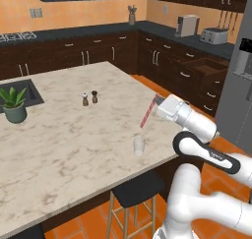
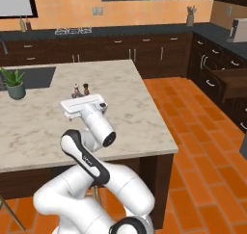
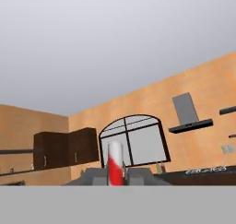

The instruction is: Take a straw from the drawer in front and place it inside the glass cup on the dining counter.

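The two-finger gripper (image 1: 158,101) on the white arm was fully closed on the thin red-and-white striped straw (image 1: 147,113), which hung tilted above the pale beige veined marble dining counter (image 1: 69,134). The small clear glass cup (image 1: 139,145) stood upright near the counter's front edge, below the straw and apart from it. Two small dark shakers (image 1: 89,98) stood farther back. The dark brown wooden drawer (image 1: 209,66) stood open.

The dining counter (image 1: 64,139), a broad island topped in pale veined marble, carries a small clear glass cup (image 1: 139,145) near its front edge. Two dark shakers (image 1: 89,98) stand side by side toward the middle. A potted green plant (image 1: 14,105) sits beside the dark sink (image 1: 29,93) set into the top.
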{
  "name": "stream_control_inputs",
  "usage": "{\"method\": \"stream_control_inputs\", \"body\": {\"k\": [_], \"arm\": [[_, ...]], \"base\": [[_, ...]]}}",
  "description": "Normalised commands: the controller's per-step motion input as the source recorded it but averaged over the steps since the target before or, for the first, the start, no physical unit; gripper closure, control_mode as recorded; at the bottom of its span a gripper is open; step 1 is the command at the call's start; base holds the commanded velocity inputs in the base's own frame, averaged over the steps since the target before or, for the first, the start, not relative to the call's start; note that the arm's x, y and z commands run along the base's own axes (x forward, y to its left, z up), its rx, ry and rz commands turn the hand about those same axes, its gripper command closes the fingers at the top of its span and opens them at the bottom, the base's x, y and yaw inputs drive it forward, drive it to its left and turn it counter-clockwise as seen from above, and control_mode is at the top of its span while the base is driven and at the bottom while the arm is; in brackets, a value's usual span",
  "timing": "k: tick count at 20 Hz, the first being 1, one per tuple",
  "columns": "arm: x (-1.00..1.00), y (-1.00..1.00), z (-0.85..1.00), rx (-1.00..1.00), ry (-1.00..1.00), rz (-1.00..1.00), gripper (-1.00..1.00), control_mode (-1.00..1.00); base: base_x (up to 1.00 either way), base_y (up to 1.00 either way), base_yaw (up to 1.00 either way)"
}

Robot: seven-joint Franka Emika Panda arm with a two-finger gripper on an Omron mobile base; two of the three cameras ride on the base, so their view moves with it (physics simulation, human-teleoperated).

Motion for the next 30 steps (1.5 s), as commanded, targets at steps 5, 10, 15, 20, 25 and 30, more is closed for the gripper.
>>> {"method": "stream_control_inputs", "body": {"k": [5, 10, 15, 20, 25, 30], "arm": [[0.29, -0.82, 0.0, -0.22, 0.11, 0.18, 1.0, -1.0], [0.03, -0.66, 0.0, -0.17, 0.16, 0.29, 1.0, -1.0], [0.12, -0.29, 0.01, -0.22, 0.06, 0.25, 1.0, -1.0], [0.03, -0.04, 0.01, -0.17, -0.01, 0.19, 1.0, -1.0], [0.0, 0.15, -0.12, -0.08, -0.03, 0.12, 1.0, -1.0], [0.0, 0.27, -0.05, 0.0, -0.01, 0.04, 1.0, -1.0]], "base": [[0.0, 0.0, 0.0], [0.0, 0.0, 0.0], [0.0, 0.0, 0.0], [0.0, 0.0, 0.0], [0.0, 0.0, 0.0], [0.0, 0.0, 0.0]]}}
